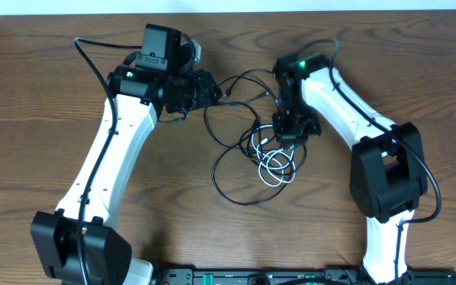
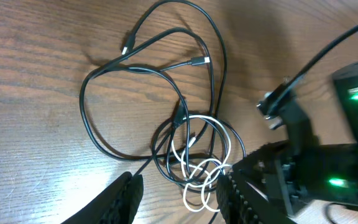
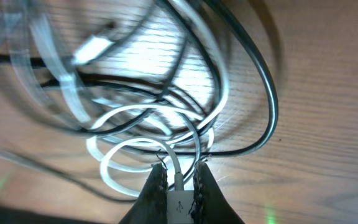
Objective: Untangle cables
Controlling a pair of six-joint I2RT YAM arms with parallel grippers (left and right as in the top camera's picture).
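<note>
A long black cable (image 1: pixel 215 176) and a shorter white cable (image 1: pixel 266 176) lie tangled on the wooden table between the arms. My right gripper (image 1: pixel 285 134) is down in the tangle. In the right wrist view it (image 3: pixel 180 180) is shut on the white cable's USB plug (image 3: pixel 180 202), with white loops (image 3: pixel 135 111) and black cable (image 3: pixel 272 106) just beyond. My left gripper (image 1: pixel 210 90) is at the tangle's left edge. In the left wrist view it (image 2: pixel 179 199) stands open above the black cable, holding nothing. Two black plug ends (image 2: pixel 199 61) lie free.
The right arm (image 2: pixel 316 180), with green lights, fills the lower right of the left wrist view, close to my left fingers. Thick black arm wires (image 1: pixel 93 59) arc over the left arm. The table's far edge (image 1: pixel 228 11) is behind both arms.
</note>
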